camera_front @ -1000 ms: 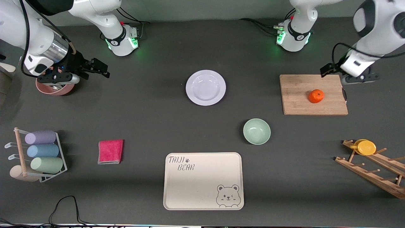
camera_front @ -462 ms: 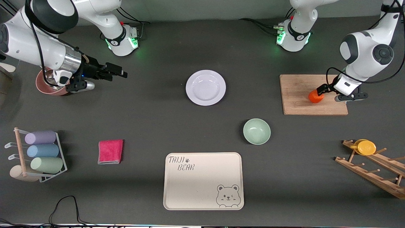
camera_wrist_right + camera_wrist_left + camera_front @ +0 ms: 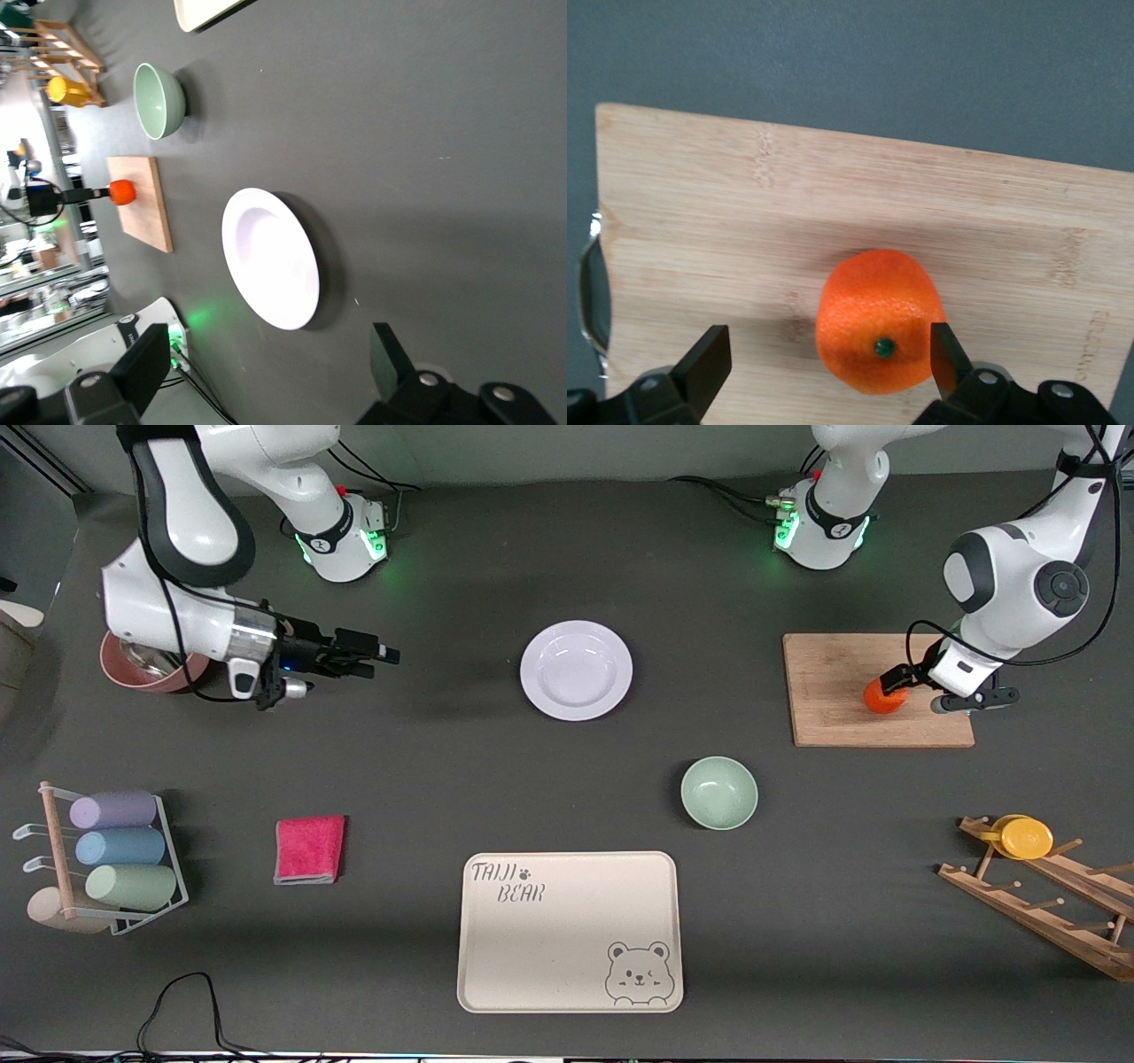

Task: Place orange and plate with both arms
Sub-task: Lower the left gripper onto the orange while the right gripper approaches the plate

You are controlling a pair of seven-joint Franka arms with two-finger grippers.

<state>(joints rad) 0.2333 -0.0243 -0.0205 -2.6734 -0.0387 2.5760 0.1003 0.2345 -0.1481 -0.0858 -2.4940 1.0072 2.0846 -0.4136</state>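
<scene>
The orange [image 3: 883, 699] sits on a wooden cutting board [image 3: 833, 691] at the left arm's end of the table. My left gripper [image 3: 893, 684] is low over the board, open, with its fingers on either side of the orange. In the left wrist view the orange [image 3: 877, 319] lies between the open fingers of the gripper [image 3: 830, 354], close to one finger [image 3: 946, 350]. The lavender-white plate [image 3: 576, 670] lies empty mid-table. My right gripper [image 3: 379, 657] is open and empty, over the bare table between a pink pot and the plate. The plate also shows in the right wrist view [image 3: 270, 257].
A mint-green bowl [image 3: 718, 793] and a cream bear tray [image 3: 570, 932] lie nearer the camera than the plate. A pink cloth [image 3: 309, 849], a cup rack [image 3: 115, 850] and a pink pot [image 3: 146, 669] are at the right arm's end. A wooden rack holds a yellow mug [image 3: 1028, 838].
My left gripper came down from the board's edge to straddle the orange. My right gripper swung from over the pink pot toward the plate.
</scene>
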